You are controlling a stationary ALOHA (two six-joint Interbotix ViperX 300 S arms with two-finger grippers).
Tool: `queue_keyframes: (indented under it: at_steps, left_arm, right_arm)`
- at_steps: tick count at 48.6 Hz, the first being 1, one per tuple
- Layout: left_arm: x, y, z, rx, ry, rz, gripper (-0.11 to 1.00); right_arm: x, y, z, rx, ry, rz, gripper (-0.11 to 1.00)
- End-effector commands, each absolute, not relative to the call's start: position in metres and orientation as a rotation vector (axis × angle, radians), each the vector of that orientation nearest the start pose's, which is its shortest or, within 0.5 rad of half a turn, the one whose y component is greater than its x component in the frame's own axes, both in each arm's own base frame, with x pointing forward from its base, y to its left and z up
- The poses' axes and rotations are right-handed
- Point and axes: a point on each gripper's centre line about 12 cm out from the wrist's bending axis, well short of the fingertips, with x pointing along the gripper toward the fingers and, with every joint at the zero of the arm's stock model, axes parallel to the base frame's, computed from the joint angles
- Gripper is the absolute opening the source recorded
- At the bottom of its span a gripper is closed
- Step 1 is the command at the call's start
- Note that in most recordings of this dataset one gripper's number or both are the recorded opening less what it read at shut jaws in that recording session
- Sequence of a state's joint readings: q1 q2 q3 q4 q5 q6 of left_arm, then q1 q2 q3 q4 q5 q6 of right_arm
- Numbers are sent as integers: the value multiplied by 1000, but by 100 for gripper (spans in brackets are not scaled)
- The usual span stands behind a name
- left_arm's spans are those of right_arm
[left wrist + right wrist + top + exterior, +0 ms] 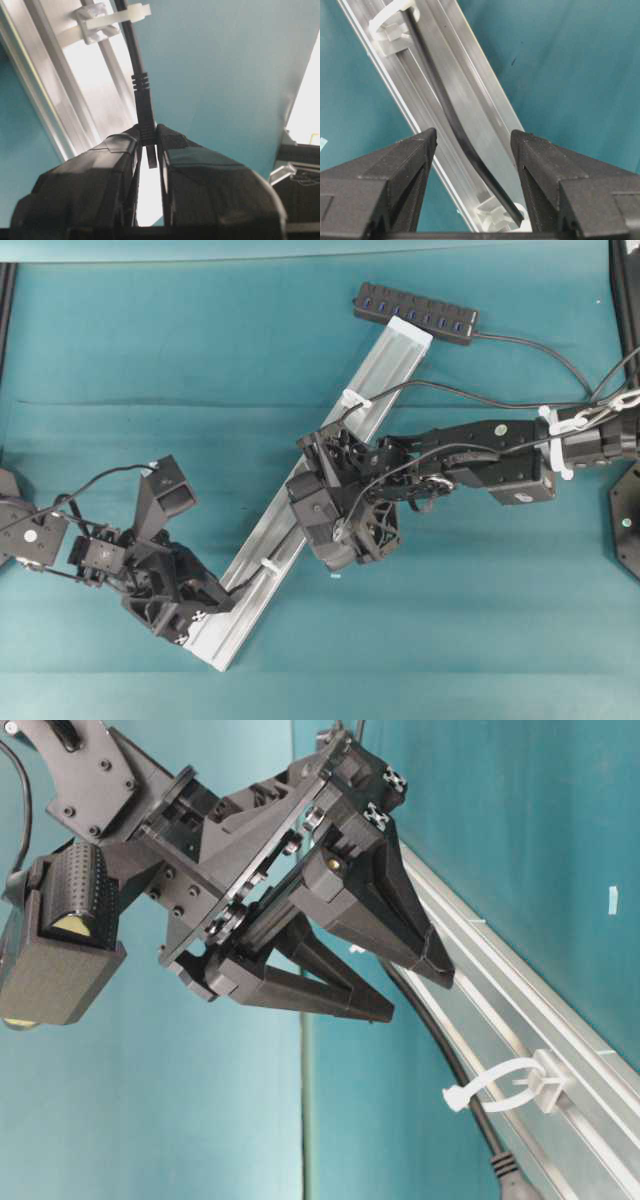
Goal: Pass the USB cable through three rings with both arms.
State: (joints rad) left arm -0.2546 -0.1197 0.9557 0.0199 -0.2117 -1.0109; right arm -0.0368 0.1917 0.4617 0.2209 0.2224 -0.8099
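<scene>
Worktop: teal cloth (120, 360) under everything, with a long silver rail (395, 375) lying on a diagonal across the middle.
Rings: three small whitish clips along the rail, one near the top (355, 400), one near the bottom (272, 566); the middle one sits under the right arm in the overhead view and shows at the bottom edge of the right wrist view (495, 216).
USB cable: thin black cord (447, 120) running down the rail's groove, through the upper clip and on past the middle one, then through the lowest clip (107, 22) with its plug (145, 112) out on the far side.
Left hand: (149, 150) nearly shut, pinching the body of the plug just past that lowest clip, down at the rail's lower end.
Right hand: (472, 145) wide open and holding nothing, hovering over the rail with the cord running between its fingers but not touching them.
Stage, as I read it: all three clips look threaded; what's left is drawing the slack through.
Risk one: the grip is only on the body of the plug, so a sideways tug could let it slip out.
Risk two: a hard pull could drag the unfixed rail across the cloth or strain a clip.
Risk three: the open right hand is low over the cord and could snag it if it drops or swings.
</scene>
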Motion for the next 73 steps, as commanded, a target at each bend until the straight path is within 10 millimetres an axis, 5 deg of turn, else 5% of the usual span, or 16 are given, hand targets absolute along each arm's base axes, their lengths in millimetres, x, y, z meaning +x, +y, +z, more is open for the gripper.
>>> queue_keyframes:
  at_steps: [1,56,73]
  left_arm:
    - [311,-83,151,-875,667,56,10]
    - [307,-81,167,-884,600,22,11]
    - [308,-81,171,-886,580,9,96]
  right_arm:
    - [432,-10,143,-506,821,254,75]
    - [430,-13,147,-455,815,221,75]
    - [429,-15,152,-388,809,184,75]
